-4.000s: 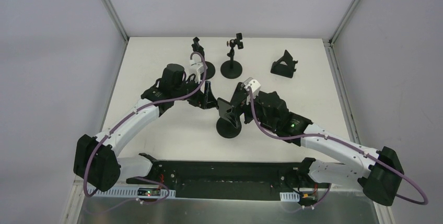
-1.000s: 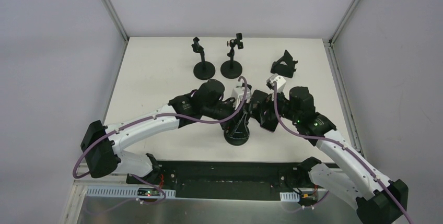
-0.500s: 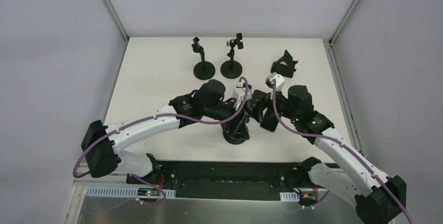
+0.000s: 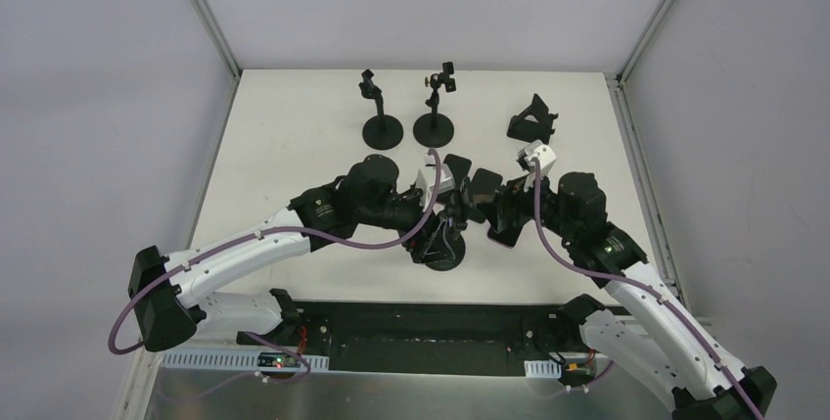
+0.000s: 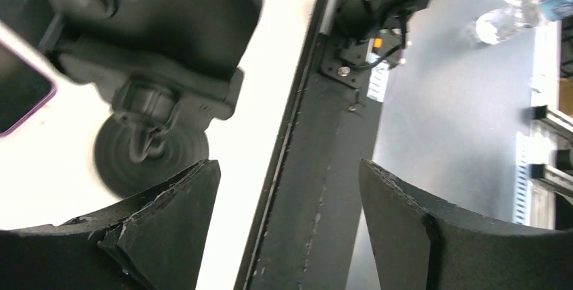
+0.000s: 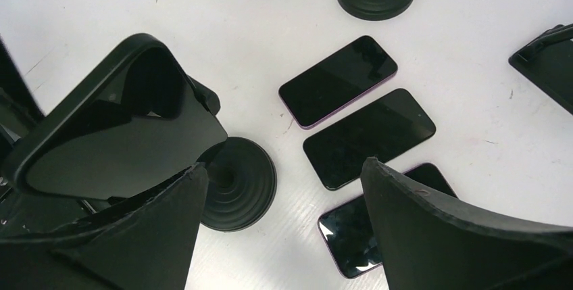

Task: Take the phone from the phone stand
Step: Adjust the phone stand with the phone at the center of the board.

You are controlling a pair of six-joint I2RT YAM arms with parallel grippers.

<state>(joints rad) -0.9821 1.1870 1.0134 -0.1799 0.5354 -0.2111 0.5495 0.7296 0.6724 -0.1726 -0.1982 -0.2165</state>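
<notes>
In the right wrist view no phone sits in the tilted clamp of the phone stand (image 6: 236, 182), whose round black base rests on the white table. My right gripper (image 6: 284, 165) is open. Its left finger lies just under the clamp, and nothing is between its fingers. The left wrist view shows the stand's base (image 5: 148, 155) and clamp from the other side. My left gripper (image 5: 287, 168) is open and empty beside them. From above, both grippers meet over the stand (image 4: 440, 252) at the table's middle.
Three phones lie flat on the table: one (image 6: 338, 80), a second (image 6: 368, 138) and a third (image 6: 351, 236) partly behind my right finger. Two pole stands (image 4: 382, 131) (image 4: 433, 129) and a wedge stand (image 4: 533, 121) stand at the back. The black rail (image 4: 411, 327) runs along the near edge.
The left arm has drawn back to the left and its jaws have widened a little. The right arm has shifted right, away from the stand.
</notes>
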